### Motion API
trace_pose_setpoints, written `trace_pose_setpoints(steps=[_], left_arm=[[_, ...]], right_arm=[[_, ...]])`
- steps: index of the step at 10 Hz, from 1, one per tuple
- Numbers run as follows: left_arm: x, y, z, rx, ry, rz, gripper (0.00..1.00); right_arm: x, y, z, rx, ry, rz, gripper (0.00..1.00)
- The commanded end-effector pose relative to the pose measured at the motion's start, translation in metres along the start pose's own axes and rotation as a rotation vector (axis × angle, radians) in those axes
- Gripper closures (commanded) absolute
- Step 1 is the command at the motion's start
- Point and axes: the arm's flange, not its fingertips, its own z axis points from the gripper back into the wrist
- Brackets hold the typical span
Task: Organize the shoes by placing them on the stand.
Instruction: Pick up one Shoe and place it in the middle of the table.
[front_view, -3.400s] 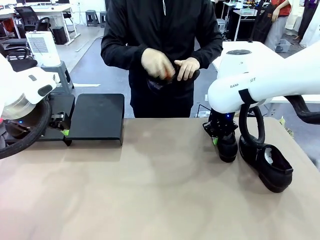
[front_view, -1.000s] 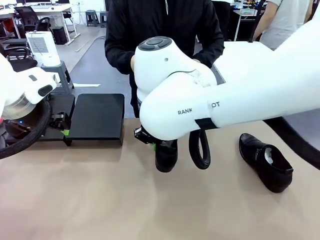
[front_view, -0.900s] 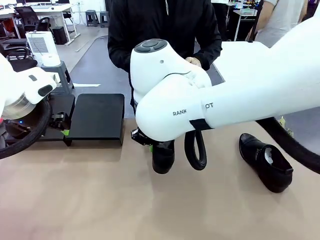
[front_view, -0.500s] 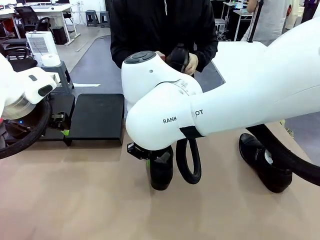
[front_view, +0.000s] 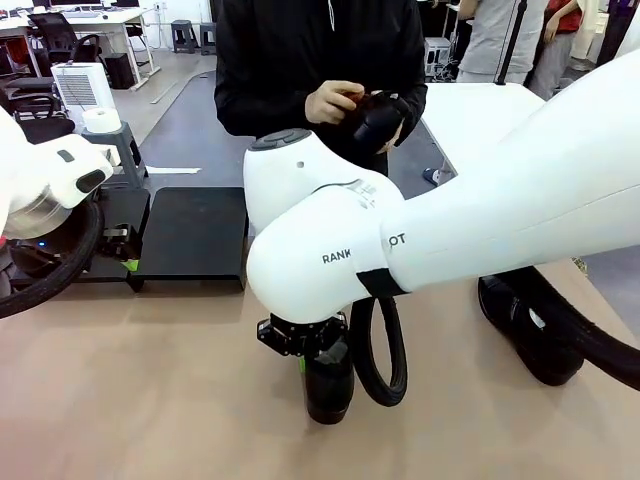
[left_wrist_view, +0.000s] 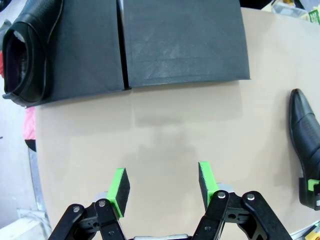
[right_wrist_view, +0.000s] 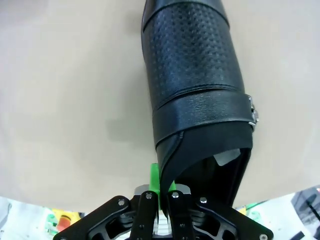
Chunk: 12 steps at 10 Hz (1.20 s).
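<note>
**Shoe sorting under way.** At lower centre of the front view, the right gripper (front_view: 305, 345) is clamped on the heel rim of a glossy black shoe (front_view: 328, 385). The shoe's toe points toward the front camera; whether the toe touches the tan table (front_view: 150, 400) cannot be told. The right wrist view shows one green pad (right_wrist_view: 156, 179) pressed against the outside of the rim, with the other finger inside the shoe.

At the right of the front view, a second shoe (front_view: 520, 330) lies on the table, partly behind the white arm.

At the bottom of the left wrist view, the left gripper (left_wrist_view: 162, 186) hovers above bare tabletop, jaws apart and empty. Beyond it, across the top of that frame, sits the matte black stand (left_wrist_view: 185, 45), with a third shoe (left_wrist_view: 30, 50) lying on its top in the upper left corner.

At upper centre of the front view, at the table's far side, the person's hands (front_view: 330, 103) hold a fourth shoe (front_view: 378, 120).
</note>
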Motion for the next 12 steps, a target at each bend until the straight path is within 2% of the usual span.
trace_pose_setpoints(steps=[1, 2, 7, 8, 12], left_arm=[[0.000, 0.003, 0.000, -0.008, -0.006, -0.005, 0.28], [0.000, 0.003, 0.000, -0.008, -0.006, -0.005, 0.28], [0.000, 0.003, 0.000, -0.008, -0.006, -0.005, 0.28], [0.000, 0.003, 0.000, -0.008, -0.006, -0.005, 0.28], [0.000, 0.003, 0.000, -0.008, -0.006, -0.005, 0.28]], right_arm=[[0.002, 0.002, -0.002, 0.048, 0.010, 0.026, 1.00], [0.004, 0.002, -0.004, 0.035, 0.016, 0.040, 0.95], [-0.006, -0.003, 0.006, 0.057, 0.010, 0.069, 0.06], [-0.009, -0.006, 0.013, 0.082, 0.007, 0.080, 0.00], [-0.025, -0.031, 0.045, 0.174, -0.037, 0.118, 0.00]])
